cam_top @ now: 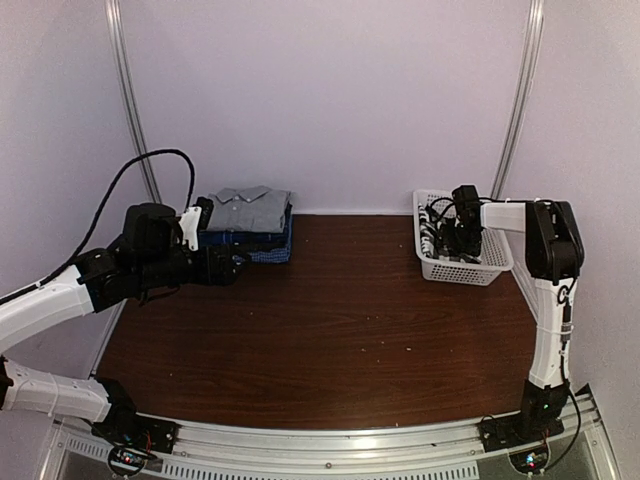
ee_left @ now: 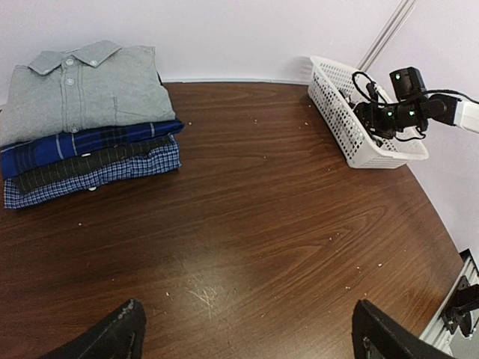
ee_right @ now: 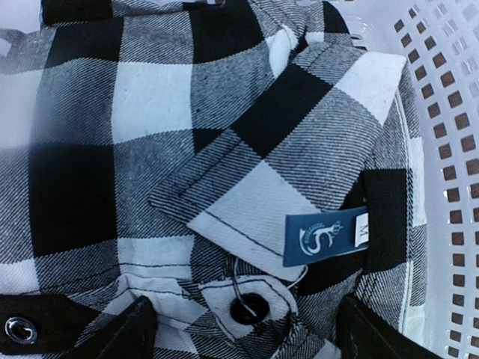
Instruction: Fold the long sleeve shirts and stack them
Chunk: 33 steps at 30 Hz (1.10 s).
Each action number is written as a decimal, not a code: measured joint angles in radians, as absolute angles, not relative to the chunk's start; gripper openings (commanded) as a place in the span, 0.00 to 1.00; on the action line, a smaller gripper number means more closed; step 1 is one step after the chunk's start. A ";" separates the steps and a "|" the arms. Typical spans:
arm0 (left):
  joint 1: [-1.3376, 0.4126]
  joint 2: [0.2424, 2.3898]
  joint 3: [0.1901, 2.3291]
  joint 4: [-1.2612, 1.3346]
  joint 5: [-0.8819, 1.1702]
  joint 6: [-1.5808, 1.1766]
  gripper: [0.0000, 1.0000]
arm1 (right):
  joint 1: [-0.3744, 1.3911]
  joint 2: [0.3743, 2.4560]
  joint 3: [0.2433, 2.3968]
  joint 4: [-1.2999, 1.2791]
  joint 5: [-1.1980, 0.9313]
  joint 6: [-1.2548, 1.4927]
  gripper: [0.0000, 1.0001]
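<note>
1. Right hand (ee_right: pixel 251 333), fingers (ee_right: pixel 127 333) apart, clamping nothing: low inside white plastic lattice basket (ee_right: pixel 449 149), over crumpled black-and-white check cloth shirt (ee_right: pixel 97 187), collar (ee_right: pixel 284 149) just ahead.
2. Left hand (ee_left: pixel 247 340), fingers (ee_left: pixel 112 336) wide apart, empty: above brown wooden desk (ee_left: pixel 262 224); folded stack (ee_left: pixel 90 161) topped by plain grey button-up shirt (ee_left: pixel 82 90) ahead, to left.

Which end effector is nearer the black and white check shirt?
Right. The right end effector hangs over the check shirt in the basket; the left end effector is across the table, by the folded stack.
</note>
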<state>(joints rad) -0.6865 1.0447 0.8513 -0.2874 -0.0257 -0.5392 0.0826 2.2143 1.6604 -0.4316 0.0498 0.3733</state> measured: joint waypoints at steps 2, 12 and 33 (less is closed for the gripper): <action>-0.686 1.045 0.851 -0.287 -0.024 -0.538 0.98 | 0.083 2.216 1.663 -0.434 0.049 0.378 0.61; -0.686 1.045 0.862 -0.289 -0.017 -0.530 0.98 | 0.083 2.204 1.663 -0.434 0.031 0.363 0.00; -0.686 1.045 0.877 -0.287 -0.011 -0.530 0.98 | 0.147 1.648 1.610 -0.415 -0.088 0.288 0.00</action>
<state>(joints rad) -0.6865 1.0451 0.8772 -0.2874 -0.0109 -0.5304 0.1467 1.6482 1.6104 -0.4152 -0.0875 0.2882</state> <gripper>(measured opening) 0.976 0.054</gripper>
